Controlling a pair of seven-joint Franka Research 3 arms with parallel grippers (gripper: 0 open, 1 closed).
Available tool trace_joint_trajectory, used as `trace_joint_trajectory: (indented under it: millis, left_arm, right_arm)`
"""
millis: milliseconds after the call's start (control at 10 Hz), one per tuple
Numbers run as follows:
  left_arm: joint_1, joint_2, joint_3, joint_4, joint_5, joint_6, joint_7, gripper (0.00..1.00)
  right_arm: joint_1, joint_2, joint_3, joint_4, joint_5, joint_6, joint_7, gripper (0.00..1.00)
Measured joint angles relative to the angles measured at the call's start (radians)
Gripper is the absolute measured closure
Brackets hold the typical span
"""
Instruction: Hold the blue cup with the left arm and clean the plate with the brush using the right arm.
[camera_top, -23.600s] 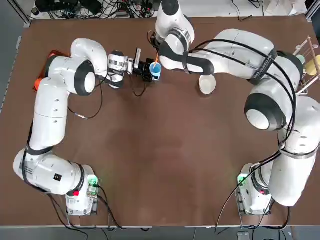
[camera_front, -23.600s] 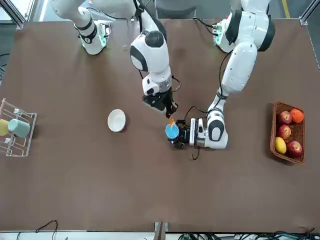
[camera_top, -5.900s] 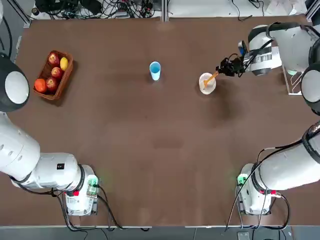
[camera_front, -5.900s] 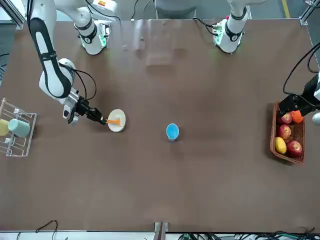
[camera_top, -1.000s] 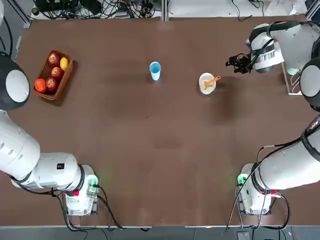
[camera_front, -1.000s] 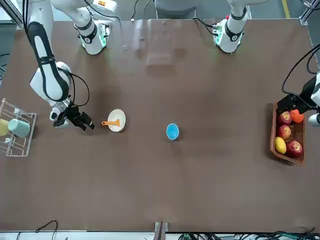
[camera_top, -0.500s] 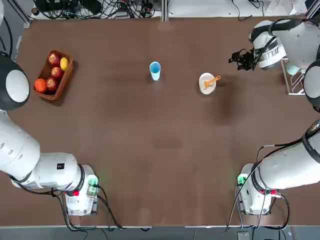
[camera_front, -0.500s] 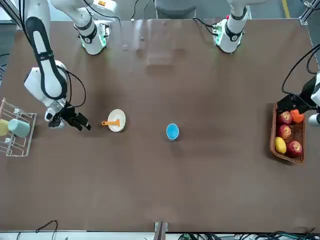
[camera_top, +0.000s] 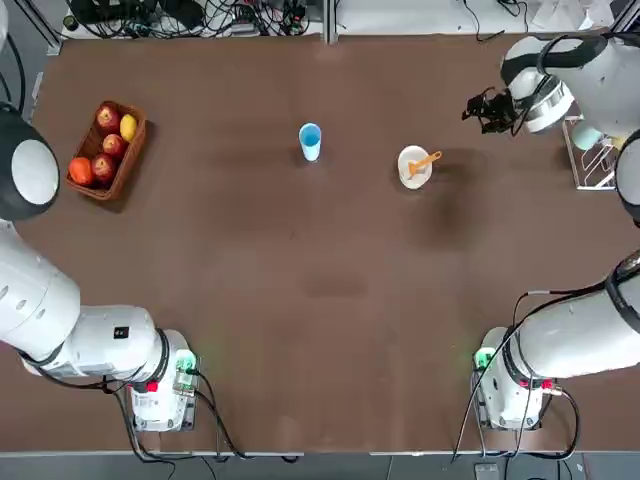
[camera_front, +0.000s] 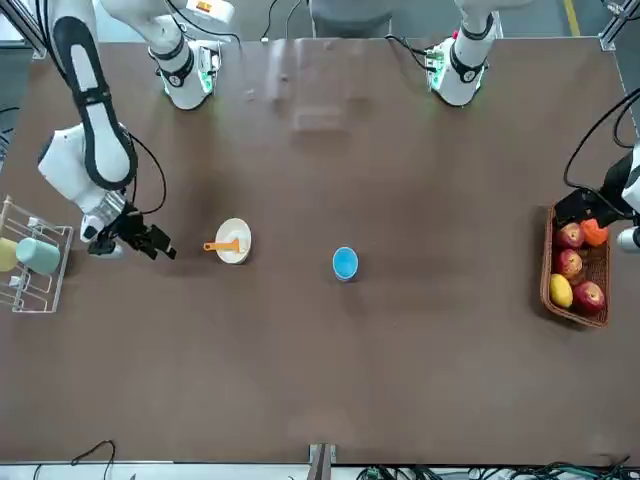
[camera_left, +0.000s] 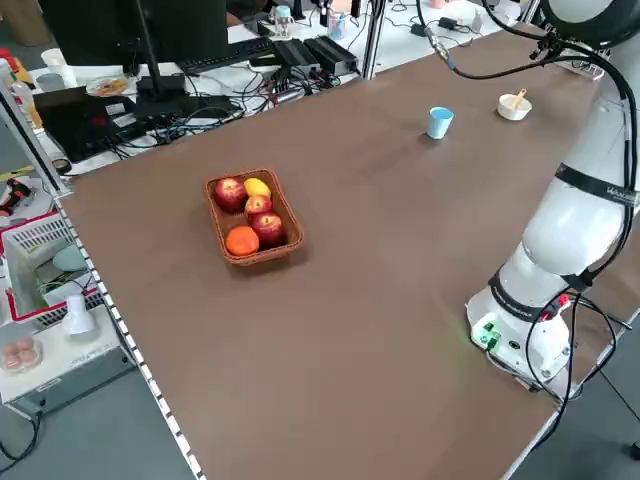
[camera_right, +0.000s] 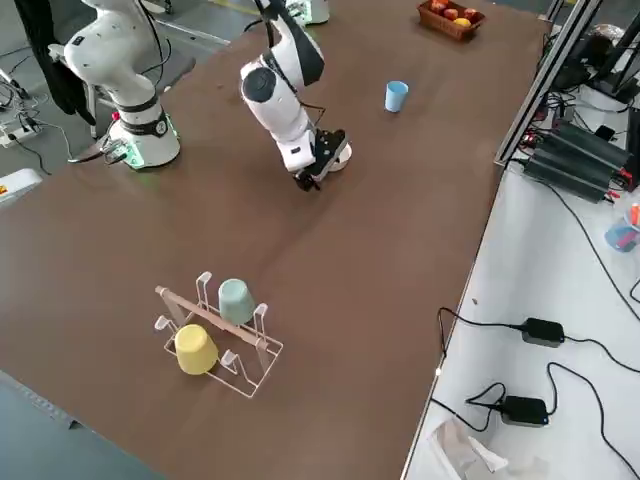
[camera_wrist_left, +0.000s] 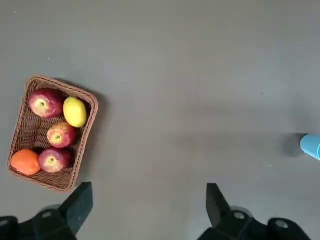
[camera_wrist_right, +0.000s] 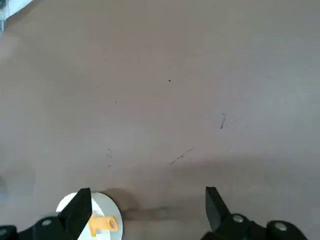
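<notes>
Since a second ago, the right gripper (camera_top: 483, 108) has been carried farther from the plate (camera_top: 414, 166), toward the far right corner of the bench (camera_top: 330, 290); nothing else has shifted.

- Right gripper: fingers spread wide, nothing held; set apart from the plate, near the cup rack (camera_front: 30, 262).
- Brush (camera_top: 426, 160): left in the plate, orange handle resting over the rim on the right gripper's side, judged to be parked there after release.
- Plate: upright on the bench, right of centre.
- Blue cup (camera_top: 310, 141): upright, well apart from the plate, unheld.
- Left gripper (camera_wrist_left: 145, 210): fingers open and empty, held high above the bench near the fruit basket (camera_top: 106, 150); judged idle.
</notes>
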Motion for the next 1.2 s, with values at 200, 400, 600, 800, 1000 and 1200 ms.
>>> trace_joint_trajectory:
  millis: [200,400,600,800,1000,1200]
  left_arm:
    - [0.0,0.0,0.0,0.0,0.0,0.0,0.0,0.0]
    - [0.0,0.0,0.0,0.0,0.0,0.0,0.0,0.0]
    - [0.002,0.0,0.0,0.001,0.0,-0.011,0.0,0.0]
    - [0.016,0.0,0.0,0.006,0.0,-0.018,0.0,0.0]
    - [0.018,-0.001,0.0,0.016,0.0,-0.025,0.0,0.0]
    - [0.017,-0.002,-0.002,0.017,0.0,-0.038,0.0,0.0]
  right_arm:
    - [-0.013,-0.021,0.0,0.01,-0.127,-0.02,0.099,0.0]
    - [-0.031,-0.033,-0.002,0.031,-0.227,-0.058,0.172,0.0]
    - [-0.047,-0.035,-0.002,0.084,-0.362,-0.139,0.287,0.0]
    - [-0.061,-0.046,-0.002,0.135,-0.467,-0.219,0.359,0.0]
    - [-0.076,-0.077,-0.002,0.171,-0.567,-0.299,0.416,0.0]
    - [-0.092,-0.103,-0.002,0.242,-0.671,-0.453,0.457,0.0]
